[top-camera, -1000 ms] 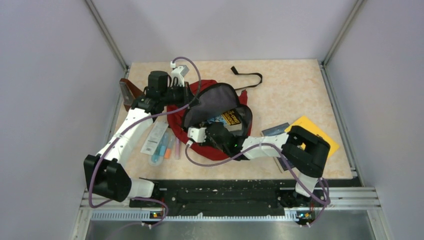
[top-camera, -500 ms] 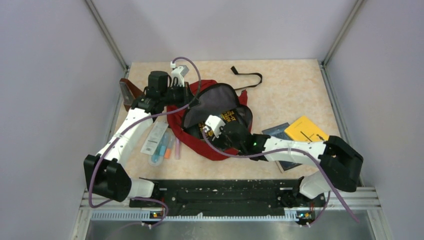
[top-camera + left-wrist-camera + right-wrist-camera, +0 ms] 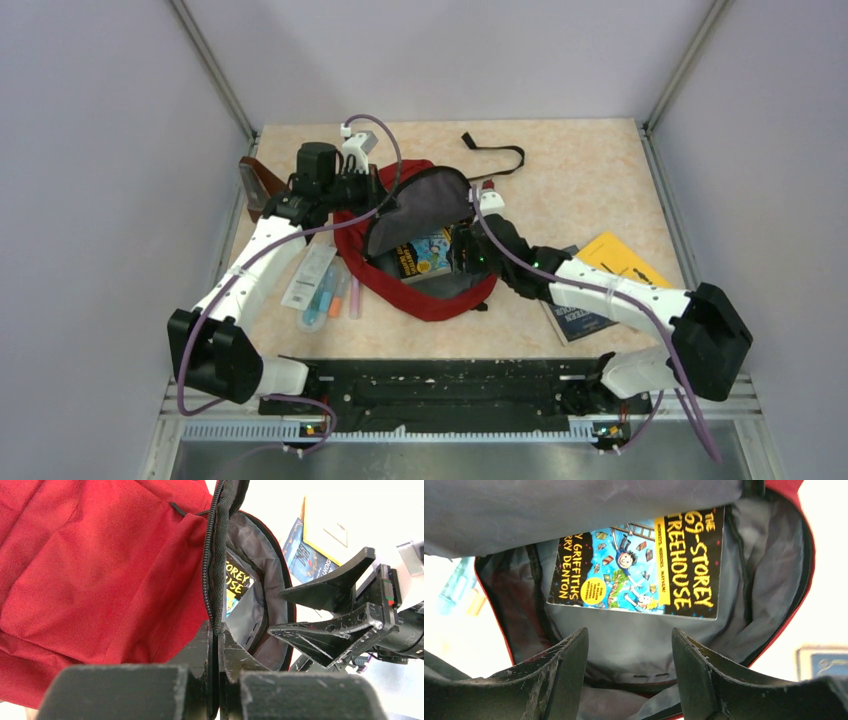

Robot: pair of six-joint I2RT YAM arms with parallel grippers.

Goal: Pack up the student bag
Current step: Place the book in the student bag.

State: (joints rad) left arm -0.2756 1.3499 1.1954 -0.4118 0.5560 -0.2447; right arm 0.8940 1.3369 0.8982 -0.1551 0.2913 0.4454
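Observation:
The student bag (image 3: 432, 303) is a dark-red backpack lying open mid-table, with its grey-lined flap raised. A book (image 3: 424, 252) with a yellow, black and blue cover lies flat inside it on the grey lining (image 3: 639, 645). My left gripper (image 3: 377, 192) is shut on the bag's black zipper edge (image 3: 216, 555) and holds the flap up. My right gripper (image 3: 460, 254) is at the right side of the bag's mouth. It is open with nothing between its fingers, and it faces the book (image 3: 639, 565) a little way in front.
A blue book (image 3: 580, 320) and a yellow booklet (image 3: 612, 257) lie right of the bag, partly under my right arm. Pen packs (image 3: 322, 285) lie on its left. A brown pouch (image 3: 262, 186) sits at the far left, and a black strap (image 3: 500, 150) trails behind the bag.
My right arm swung right and back from the bag's near side to its right rim, its jaws widening. The book now lies uncovered inside the bag. The left arm has not moved.

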